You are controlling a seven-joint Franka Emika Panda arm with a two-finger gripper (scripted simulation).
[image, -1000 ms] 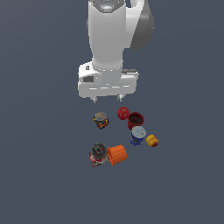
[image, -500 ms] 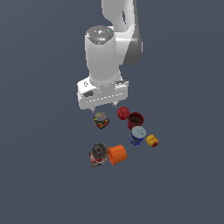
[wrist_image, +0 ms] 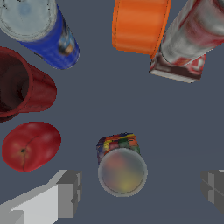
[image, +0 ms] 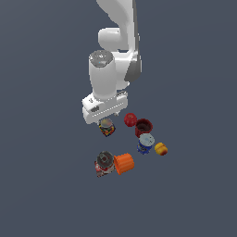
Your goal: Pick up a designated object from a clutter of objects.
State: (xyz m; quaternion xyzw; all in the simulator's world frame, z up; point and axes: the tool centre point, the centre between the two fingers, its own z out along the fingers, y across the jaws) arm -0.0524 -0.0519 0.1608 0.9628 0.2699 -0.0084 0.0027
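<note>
From my end both views look evenly lit and a bit flat — no cast shadows on the grey surface [image: 41,185], no glare. The white arm [image: 109,76] shades softly to grey on the exterior view's right, so light seems to come from its left. Both renders are soft and coarse; the wrist view stretches the cans near its borders — the blue can [wrist_image: 41,30] leans outward.

Dull metallic lid on the multicoloured can [wrist_image: 122,166]; glossy red apple [wrist_image: 30,145]; matt orange cup [wrist_image: 140,26].
</note>
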